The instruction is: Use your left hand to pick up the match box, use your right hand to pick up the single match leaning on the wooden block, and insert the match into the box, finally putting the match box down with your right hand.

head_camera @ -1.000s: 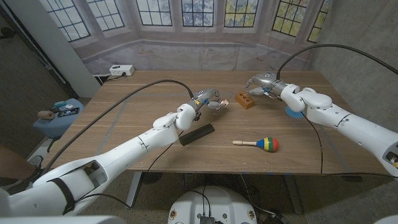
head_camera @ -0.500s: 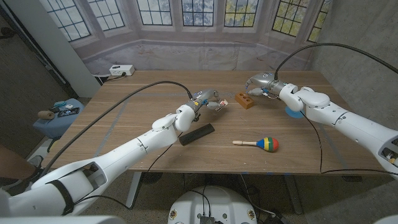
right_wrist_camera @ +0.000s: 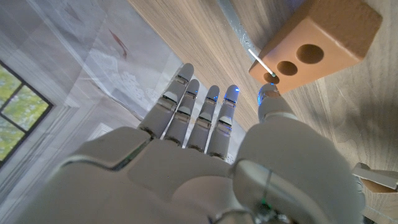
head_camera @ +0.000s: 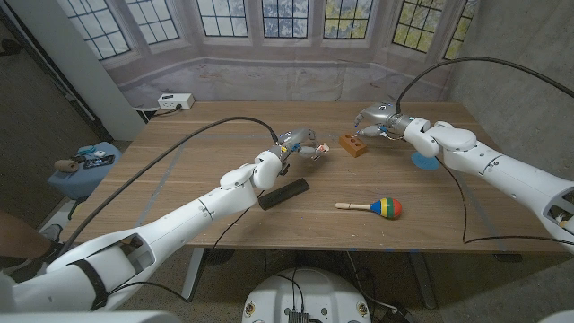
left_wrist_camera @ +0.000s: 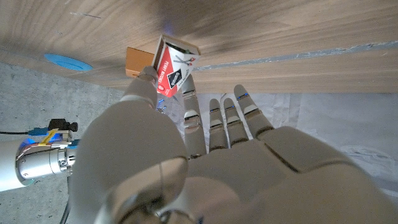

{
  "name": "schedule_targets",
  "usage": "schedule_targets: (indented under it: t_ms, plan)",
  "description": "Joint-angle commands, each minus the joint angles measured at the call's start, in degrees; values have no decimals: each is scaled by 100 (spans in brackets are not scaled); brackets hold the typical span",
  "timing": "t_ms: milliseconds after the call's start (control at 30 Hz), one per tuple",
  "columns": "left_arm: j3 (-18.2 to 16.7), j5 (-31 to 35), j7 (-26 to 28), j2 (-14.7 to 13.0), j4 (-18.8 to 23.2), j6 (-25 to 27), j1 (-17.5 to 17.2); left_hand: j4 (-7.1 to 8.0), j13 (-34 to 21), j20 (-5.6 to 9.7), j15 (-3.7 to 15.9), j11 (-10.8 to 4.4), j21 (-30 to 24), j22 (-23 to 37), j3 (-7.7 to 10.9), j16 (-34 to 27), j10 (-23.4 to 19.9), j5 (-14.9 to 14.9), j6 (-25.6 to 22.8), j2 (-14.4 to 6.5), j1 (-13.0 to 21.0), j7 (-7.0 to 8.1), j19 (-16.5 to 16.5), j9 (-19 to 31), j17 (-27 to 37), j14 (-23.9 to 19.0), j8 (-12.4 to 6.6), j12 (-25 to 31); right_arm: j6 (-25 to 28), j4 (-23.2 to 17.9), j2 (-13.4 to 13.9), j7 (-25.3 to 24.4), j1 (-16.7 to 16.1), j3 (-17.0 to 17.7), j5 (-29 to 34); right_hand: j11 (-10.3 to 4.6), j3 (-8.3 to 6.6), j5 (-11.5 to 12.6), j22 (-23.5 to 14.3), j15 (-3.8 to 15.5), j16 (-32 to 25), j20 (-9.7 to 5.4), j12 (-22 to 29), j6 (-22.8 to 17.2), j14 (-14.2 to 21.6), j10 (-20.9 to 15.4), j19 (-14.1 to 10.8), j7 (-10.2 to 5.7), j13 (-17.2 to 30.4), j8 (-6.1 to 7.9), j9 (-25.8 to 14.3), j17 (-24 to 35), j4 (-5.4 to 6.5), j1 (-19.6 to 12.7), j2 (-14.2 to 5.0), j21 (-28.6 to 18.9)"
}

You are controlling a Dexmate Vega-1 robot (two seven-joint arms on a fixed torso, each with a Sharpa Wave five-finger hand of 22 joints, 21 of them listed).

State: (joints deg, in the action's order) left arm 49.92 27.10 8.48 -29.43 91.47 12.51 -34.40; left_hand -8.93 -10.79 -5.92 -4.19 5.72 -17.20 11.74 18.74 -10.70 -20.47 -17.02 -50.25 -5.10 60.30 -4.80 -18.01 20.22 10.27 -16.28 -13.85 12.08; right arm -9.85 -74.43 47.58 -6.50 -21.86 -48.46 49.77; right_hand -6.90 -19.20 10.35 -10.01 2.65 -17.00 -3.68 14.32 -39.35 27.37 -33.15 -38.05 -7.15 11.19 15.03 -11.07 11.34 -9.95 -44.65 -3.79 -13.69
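Note:
My left hand point(head_camera: 293, 142) holds the red and white match box point(head_camera: 318, 152) just above the table, left of the wooden block point(head_camera: 353, 144). In the left wrist view my left hand point(left_wrist_camera: 211, 168) pinches the match box point(left_wrist_camera: 173, 70) between thumb and a finger, with the block point(left_wrist_camera: 137, 62) right behind it. My right hand point(head_camera: 375, 118) hovers just behind the block, fingers spread. In the right wrist view the thin match point(right_wrist_camera: 258, 62) leans on the block point(right_wrist_camera: 317, 40), and the thumb of my right hand point(right_wrist_camera: 205, 155) reaches to its lower end. Nothing is gripped there.
A black flat bar point(head_camera: 283, 193) lies near the left forearm. A colourful maraca point(head_camera: 372, 207) lies toward the front right, a blue disc point(head_camera: 423, 161) under the right arm. A white power strip point(head_camera: 175, 101) sits at the far left corner.
My right hand has edged slightly closer to the block. The left hand and match box have stayed put.

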Motion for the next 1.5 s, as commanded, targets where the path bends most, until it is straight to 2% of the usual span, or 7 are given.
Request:
schedule_targets:
  t_ms: [33,367,933,1200,1500]
  plan:
    - [51,14,-41,39,-56,-43,44,1,-13,31,58,-37,-41,-7,30,-15,-15,-46,-24,-43,-12,57,-28,21,10,-18,-34,-21,-238,173,51,-75,165,-101,140,-16,15,-32,-17,772,-28,-257,-24,-66,56,-84,-60,-6,12,26,-9,19,12,-95,-12,-47]
    - [84,47,-94,60,-29,44,62,-7,-13,32,57,-36,-41,-8,47,-12,-20,-49,-4,-47,-5,65,-23,26,10,-19,-20,-23,-506,510,-30,-333,359,-244,294,-82,33,-31,-19,842,-60,-290,-20,-240,142,-212,-129,-79,13,62,-9,32,14,-179,-13,-53]
    - [128,52,-136,110,-75,58,113,-7,-13,42,66,-40,-44,-9,60,-11,-30,-49,-6,-42,-12,71,-25,40,10,-23,-15,-25,-884,1190,-260,-843,757,-631,539,-133,60,-27,-22,894,-108,-317,-30,-390,274,-346,-215,-95,13,76,-9,45,12,-306,4,-60]
    - [171,59,-139,166,-196,-13,194,-7,-13,43,70,-42,-41,-9,69,-12,-26,-50,-5,-45,-14,72,-14,47,11,-28,-13,-29,-992,1434,-311,-992,932,-803,621,-151,84,-18,-24,941,-103,-338,-46,-466,313,-408,-249,-134,13,77,-8,31,-38,-449,100,-57]
    - [217,57,-149,231,-311,-69,271,-5,-13,52,73,-63,-43,-9,74,-11,-35,-50,-9,-42,-22,68,-15,57,12,-30,-13,-28,-1190,1691,-324,-1195,1135,-1011,743,-173,98,-8,-25,962,-112,-356,-56,-507,352,-447,-274,-161,13,74,-8,35,-31,-522,127,-56]
